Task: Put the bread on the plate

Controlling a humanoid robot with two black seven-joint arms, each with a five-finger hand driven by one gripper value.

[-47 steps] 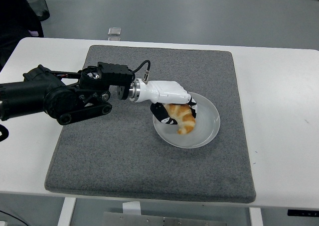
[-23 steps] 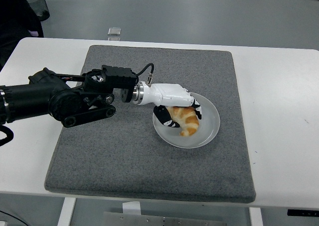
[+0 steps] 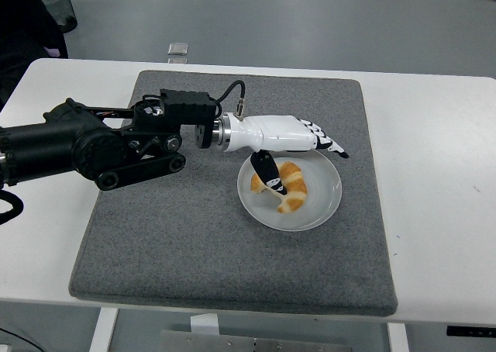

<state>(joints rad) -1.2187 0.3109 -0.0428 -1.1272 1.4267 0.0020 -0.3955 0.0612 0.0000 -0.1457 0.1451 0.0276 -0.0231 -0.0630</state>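
Lying on the plate (image 3: 325,205), the bread (image 3: 288,187) is a curved croissant whose long axis runs from the upper left down toward the lower right, with its lower tip curling toward the plate's near side. It sits a little left of the plate's middle, inside the rim. The plate rests on a grey mat (image 3: 178,236) that covers most of the white table (image 3: 434,212).

The left hand (image 3: 291,139) hovers over the plate's far-left part. Its fingers (image 3: 325,143) are stretched out flat and close together, pointing right, and they hold nothing. The thumb (image 3: 267,170) hangs down in front of the croissant's left end, hiding part of it, and whether it touches the bread is hard to say. The black left arm (image 3: 93,143) comes in from the left edge, where its upper part is cut off.

Compared with half a second ago, the hand has let go: then its fingers were wrapped over the croissant, and now they are straightened and lifted clear, so far more of the bread shows. The croissant lies in nearly the same spot.

At the top left, a dark shape and a clear container (image 3: 56,1) are cut off by the picture's edge and cannot be made out further.
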